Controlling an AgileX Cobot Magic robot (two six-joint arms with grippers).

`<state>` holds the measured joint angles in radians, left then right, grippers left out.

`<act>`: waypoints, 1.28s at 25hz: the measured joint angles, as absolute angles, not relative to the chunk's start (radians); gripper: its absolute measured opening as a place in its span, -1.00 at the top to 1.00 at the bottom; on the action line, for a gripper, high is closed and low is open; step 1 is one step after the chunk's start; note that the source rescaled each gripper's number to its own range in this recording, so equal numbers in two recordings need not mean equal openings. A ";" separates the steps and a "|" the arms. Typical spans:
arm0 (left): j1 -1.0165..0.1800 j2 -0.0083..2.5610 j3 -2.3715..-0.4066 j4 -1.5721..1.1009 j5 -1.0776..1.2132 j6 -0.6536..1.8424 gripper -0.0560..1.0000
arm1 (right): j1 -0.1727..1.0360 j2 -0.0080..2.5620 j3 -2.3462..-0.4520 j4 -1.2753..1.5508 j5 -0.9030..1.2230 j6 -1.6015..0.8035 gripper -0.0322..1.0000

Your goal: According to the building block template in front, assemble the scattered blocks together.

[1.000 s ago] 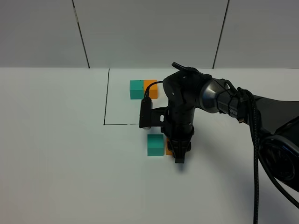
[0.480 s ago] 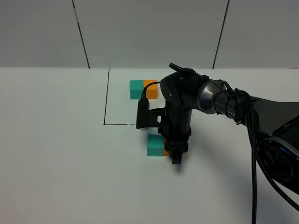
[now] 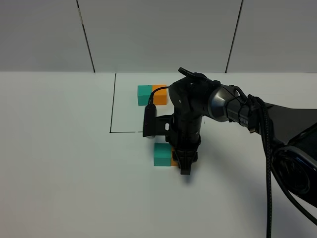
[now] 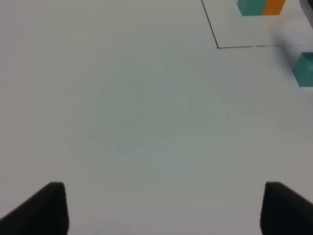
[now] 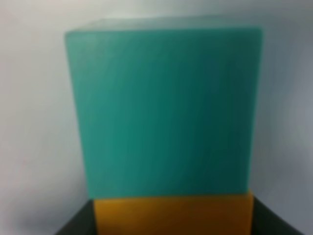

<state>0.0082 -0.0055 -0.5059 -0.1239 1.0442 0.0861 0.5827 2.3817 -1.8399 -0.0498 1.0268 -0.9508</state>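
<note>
The template, a teal cube joined to an orange cube, sits at the back inside a black-lined area; it also shows in the left wrist view. The loose teal cube lies in front of the line, also seen in the left wrist view. My right gripper points down, shut on the loose orange cube, which touches the teal cube's right face. In the right wrist view the orange cube sits between the dark fingers, flush against the teal cube. My left gripper is open and empty over bare table.
A thin black line marks the template area's left and front edges. The right arm reaches in from the right with a cable hanging along it. A panelled grey wall stands behind the white table.
My right gripper has moved slightly left with the orange cube, pressing it against the teal cube, which has shifted a little left. The left gripper's motion cannot be told.
</note>
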 joint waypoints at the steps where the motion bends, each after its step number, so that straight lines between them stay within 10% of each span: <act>1: 0.008 -0.006 -0.506 -0.124 1.044 0.086 -0.38 | 0.584 2.382 -1.840 -0.048 1.022 -0.951 0.94; 6: 0.008 -0.006 -0.506 -0.124 1.044 0.086 -0.38 | 0.584 2.382 -1.840 -0.042 1.015 -0.945 0.84; 15: 0.008 -0.006 -0.506 -0.124 1.044 0.086 -0.38 | 0.585 2.361 -1.836 -0.071 0.989 -0.783 -0.99; 32: 0.008 -0.006 -0.506 -0.124 1.044 0.086 -0.38 | 0.276 1.934 -1.749 0.067 1.196 -0.173 -1.00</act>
